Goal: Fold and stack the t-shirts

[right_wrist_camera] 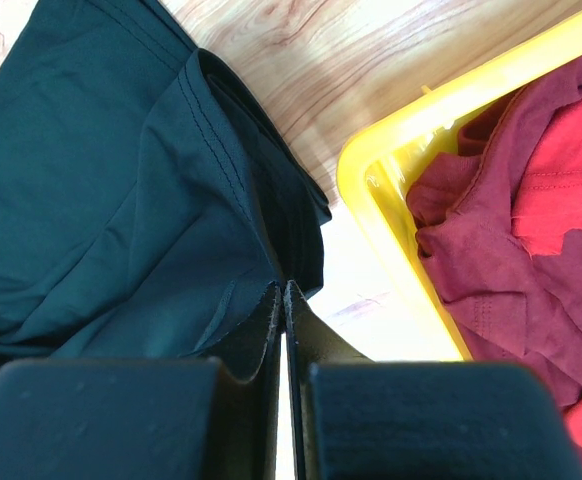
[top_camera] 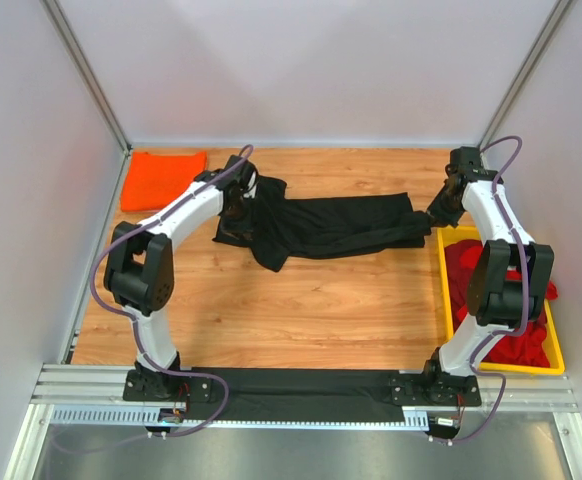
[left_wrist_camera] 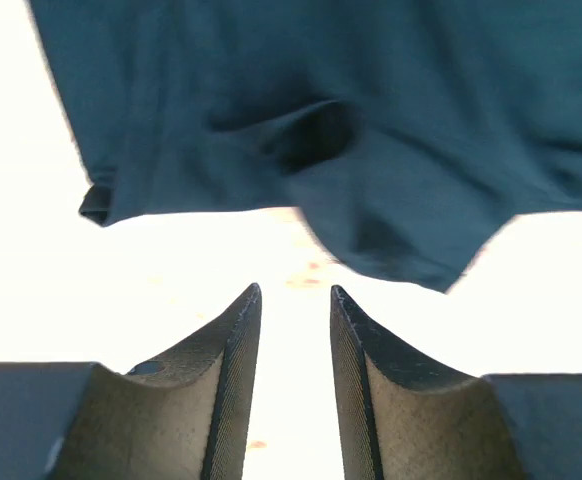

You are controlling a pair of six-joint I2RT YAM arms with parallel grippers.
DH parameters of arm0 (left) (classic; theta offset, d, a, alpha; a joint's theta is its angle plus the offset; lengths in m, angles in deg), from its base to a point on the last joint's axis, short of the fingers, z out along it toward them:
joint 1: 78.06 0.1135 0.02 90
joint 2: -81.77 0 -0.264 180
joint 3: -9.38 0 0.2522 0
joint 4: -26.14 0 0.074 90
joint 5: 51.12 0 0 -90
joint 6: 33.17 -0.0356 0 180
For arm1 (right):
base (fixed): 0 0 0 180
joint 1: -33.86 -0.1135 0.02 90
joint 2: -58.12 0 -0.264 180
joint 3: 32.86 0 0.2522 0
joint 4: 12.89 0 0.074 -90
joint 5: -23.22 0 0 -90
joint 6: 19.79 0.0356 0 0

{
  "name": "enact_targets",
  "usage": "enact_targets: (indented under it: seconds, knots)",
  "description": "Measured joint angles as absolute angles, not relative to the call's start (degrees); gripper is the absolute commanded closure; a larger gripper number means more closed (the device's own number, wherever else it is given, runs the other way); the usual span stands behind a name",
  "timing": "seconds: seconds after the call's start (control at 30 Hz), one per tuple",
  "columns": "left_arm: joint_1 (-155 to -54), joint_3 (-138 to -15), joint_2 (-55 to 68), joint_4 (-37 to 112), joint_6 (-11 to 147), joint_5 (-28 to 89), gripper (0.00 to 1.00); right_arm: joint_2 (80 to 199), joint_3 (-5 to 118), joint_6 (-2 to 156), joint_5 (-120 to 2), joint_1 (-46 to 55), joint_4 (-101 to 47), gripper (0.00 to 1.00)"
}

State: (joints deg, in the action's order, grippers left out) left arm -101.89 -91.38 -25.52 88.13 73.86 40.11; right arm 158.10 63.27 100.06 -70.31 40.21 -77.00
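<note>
Black t-shirt, long axis running between both jaws.
Right jaws closed on its hem; left jaws parted, empty, cloth lying just ahead, apart.

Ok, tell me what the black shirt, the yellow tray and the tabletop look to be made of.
The black t-shirt: soft knit cloth, likely cotton, matte; it creases and shows a stitched hem. The yellow tray: moulded plastic, smooth, slightly glossy, with a rounded rim catching light. The tabletop: wood or wood-look laminate; grain lines show, but which one cannot be told.
</note>
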Motion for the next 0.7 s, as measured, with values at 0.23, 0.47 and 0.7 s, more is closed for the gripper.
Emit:
enact_targets:
  seconds: [0.23,0.47,0.7]
  knots:
    - [-100.30,-83.78,-25.28,83.78,76.03,40.18,0.61,158.10,63.33,99.75,-70.27,40.27,-77.02,1.00]
    - [-100.14,-85.11,-27.44,78.56,76.68,35.70,0.61,158.10,63.33,99.67,-70.14,40.32,-77.00,1.00]
    - [-100.21,-87.54,-32.19,75.82,76.97,32.46,0.60,158.10,63.36,99.27,-70.16,40.32,-77.02,1.00]
